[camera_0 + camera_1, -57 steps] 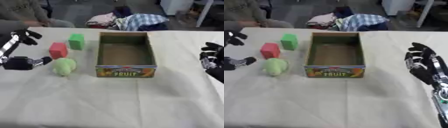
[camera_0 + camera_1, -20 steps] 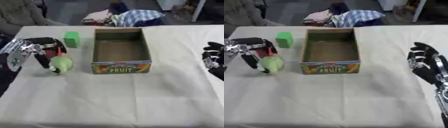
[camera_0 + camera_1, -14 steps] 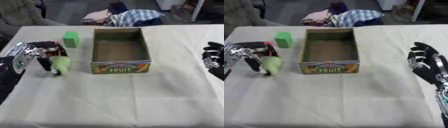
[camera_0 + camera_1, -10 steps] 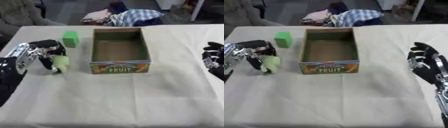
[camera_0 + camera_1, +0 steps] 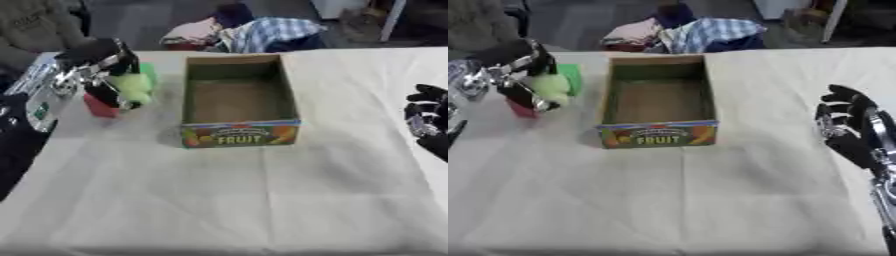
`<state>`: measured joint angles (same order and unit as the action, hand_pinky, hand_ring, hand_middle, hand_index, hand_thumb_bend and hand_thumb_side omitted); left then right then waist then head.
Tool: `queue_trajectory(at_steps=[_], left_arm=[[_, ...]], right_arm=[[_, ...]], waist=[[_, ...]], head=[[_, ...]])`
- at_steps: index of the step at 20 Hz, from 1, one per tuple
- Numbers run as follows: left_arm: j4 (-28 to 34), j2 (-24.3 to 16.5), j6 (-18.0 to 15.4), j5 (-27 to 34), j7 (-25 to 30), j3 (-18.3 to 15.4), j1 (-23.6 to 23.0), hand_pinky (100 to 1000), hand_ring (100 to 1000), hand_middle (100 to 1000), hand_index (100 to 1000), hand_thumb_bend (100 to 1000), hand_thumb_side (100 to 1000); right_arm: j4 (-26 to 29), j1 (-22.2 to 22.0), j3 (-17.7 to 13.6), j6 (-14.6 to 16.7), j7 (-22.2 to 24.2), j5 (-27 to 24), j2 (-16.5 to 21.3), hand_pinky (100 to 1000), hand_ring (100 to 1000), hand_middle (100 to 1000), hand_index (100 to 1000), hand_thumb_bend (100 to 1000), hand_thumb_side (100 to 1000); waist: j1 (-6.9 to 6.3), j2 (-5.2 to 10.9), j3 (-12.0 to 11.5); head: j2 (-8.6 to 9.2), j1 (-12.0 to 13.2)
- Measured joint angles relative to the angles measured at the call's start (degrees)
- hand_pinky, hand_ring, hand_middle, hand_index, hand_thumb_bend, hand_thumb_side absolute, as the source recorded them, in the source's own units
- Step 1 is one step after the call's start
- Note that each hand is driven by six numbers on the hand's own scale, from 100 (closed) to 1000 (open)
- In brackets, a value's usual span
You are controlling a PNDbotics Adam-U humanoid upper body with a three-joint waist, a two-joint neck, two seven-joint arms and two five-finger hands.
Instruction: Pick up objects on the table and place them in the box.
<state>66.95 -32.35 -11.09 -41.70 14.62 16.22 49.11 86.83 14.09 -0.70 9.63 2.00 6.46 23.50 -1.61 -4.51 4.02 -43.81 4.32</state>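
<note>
Cloth-covered table (image 5: 219, 200): my left hand (image 5: 92, 70) grips the light-green object (image 5: 131, 86); I should clear the box (image 5: 238, 95) wall before releasing, right hand (image 5: 846, 125) idle, open.

Box (image 5: 240, 102) at the middle of the worktop (image 5: 227, 200). Left of the box, left hand (image 5: 92, 67) holding a soft fruit (image 5: 133, 86), two blocks (image 5: 99, 107) close by. Right hand (image 5: 846, 127) well right of the box.

green fruit (image 5: 131, 85) held aloft, open box (image 5: 238, 95), red block (image 5: 98, 106)
</note>
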Motion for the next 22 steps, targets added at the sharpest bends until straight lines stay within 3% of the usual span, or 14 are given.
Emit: queue_trajectory(at_steps=[5, 13, 15, 17, 19, 22], left_arm=[[-2.4, 5.8, 1.9, -3.3, -3.5, -0.6, 4.3, 493, 343, 266, 408, 516, 100], [-13.6, 15.4, -0.1, -13.1, -8.2, -1.9, 5.6, 532, 392, 321, 462, 533, 107], [-15.4, 16.9, -0.8, -14.5, -9.1, -2.0, 5.6, 567, 448, 392, 513, 568, 145], [-16.4, 17.6, -1.7, -15.4, -9.3, -1.9, 5.5, 664, 598, 565, 687, 660, 221], [-16.6, 17.8, -2.8, -15.7, -8.4, -1.6, 5.0, 723, 693, 695, 792, 749, 310], [-15.8, 17.7, -4.1, -14.2, -6.2, -1.2, 4.5, 766, 765, 788, 854, 866, 424]], right_arm=[[0.0, 0.8, 0.9, 0.2, 0.9, 0.0, -0.2, 608, 718, 730, 884, 100, 429], [0.0, 2.3, 2.0, 0.4, 2.1, -0.1, -0.6, 607, 717, 729, 884, 100, 436], [0.0, 2.6, 2.1, 0.3, 2.3, -0.1, -0.7, 607, 717, 729, 884, 100, 437], [0.0, 2.6, 2.2, 0.3, 2.4, -0.1, -0.9, 607, 717, 729, 884, 100, 437], [0.0, 2.6, 2.1, 0.3, 2.4, -0.1, -1.0, 607, 717, 729, 884, 100, 438], [0.0, 2.5, 2.1, 0.3, 2.4, -0.1, -1.0, 607, 717, 728, 884, 100, 438]], waist=[[-0.03, -0.21, 2.3], [-0.48, -1.61, 5.5], [-0.54, -1.8, 5.8], [-0.59, -1.85, 5.8], [-0.6, -1.85, 5.7], [-0.59, -1.84, 5.0]], head=[[0.05, 1.2], [0.85, 3.3], [1.06, 3.5], [1.07, 3.6], [1.07, 3.6], [1.06, 3.5]])
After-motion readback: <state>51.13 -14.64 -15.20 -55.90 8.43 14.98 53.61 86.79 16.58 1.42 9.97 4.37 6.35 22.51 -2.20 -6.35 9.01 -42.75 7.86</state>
